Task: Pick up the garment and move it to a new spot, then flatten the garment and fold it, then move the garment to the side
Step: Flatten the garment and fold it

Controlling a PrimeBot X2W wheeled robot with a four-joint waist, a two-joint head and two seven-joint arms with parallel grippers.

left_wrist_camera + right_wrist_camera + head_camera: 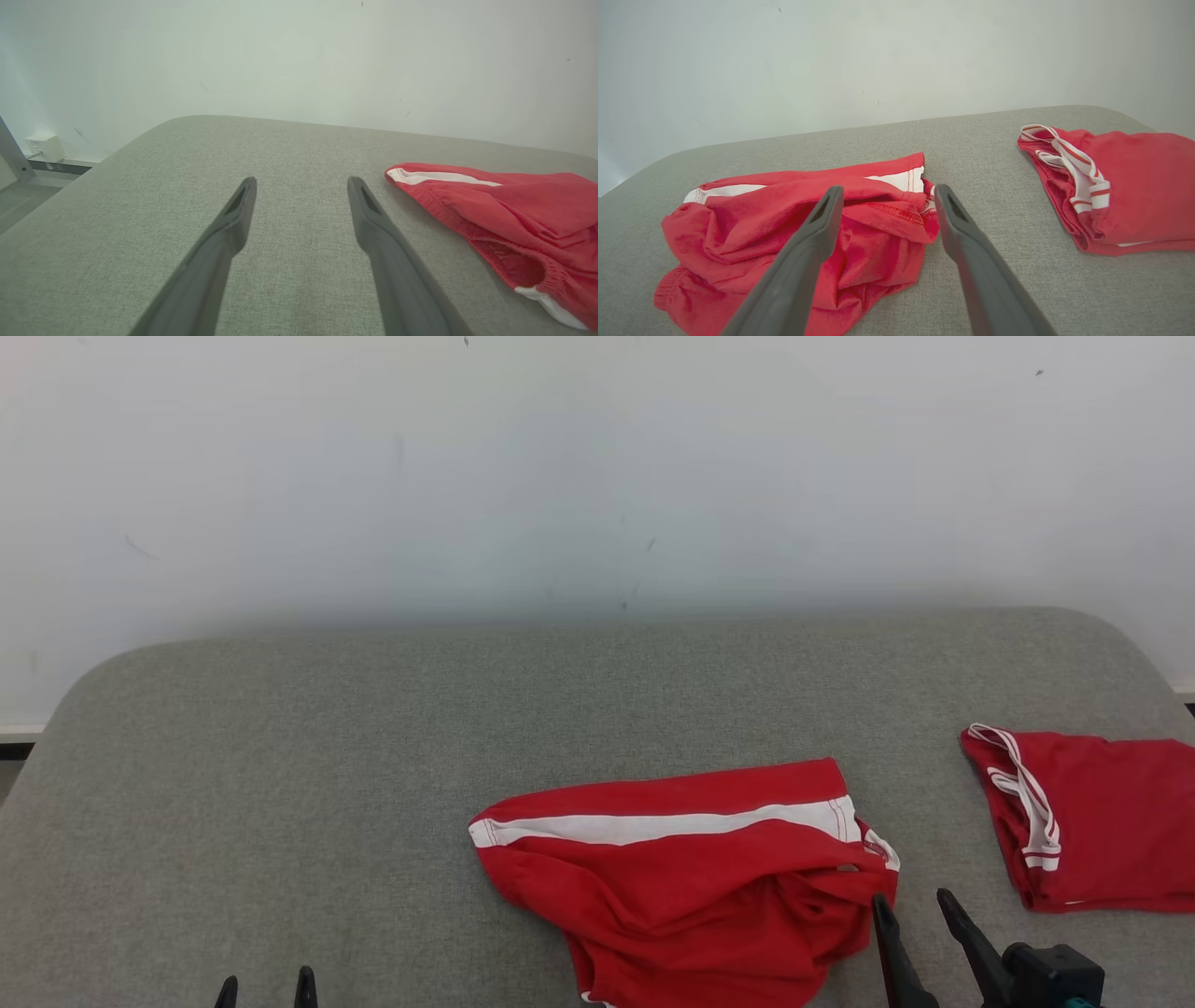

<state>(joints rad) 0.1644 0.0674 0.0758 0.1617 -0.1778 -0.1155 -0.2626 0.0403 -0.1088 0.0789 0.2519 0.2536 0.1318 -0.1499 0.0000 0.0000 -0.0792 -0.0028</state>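
A crumpled red garment (691,887) with a white stripe lies on the grey padded table (327,756), near the front edge and a little right of centre. My right gripper (911,899) is open, just off the garment's right end and low over the table. From the right wrist, that gripper (888,189) points at the bunched right hem of the garment (752,224), with nothing between the fingers. My left gripper (266,985) is open at the front left, well apart from the cloth. Seen from the left wrist, the left gripper (302,182) hovers over bare table, the garment (514,210) to its right.
A second red garment (1092,821) with white-striped trim lies folded at the table's right edge, also seen from the right wrist (1134,186). A pale wall (597,476) stands right behind the table. A small white box (45,147) sits low on the wall past the table's left corner.
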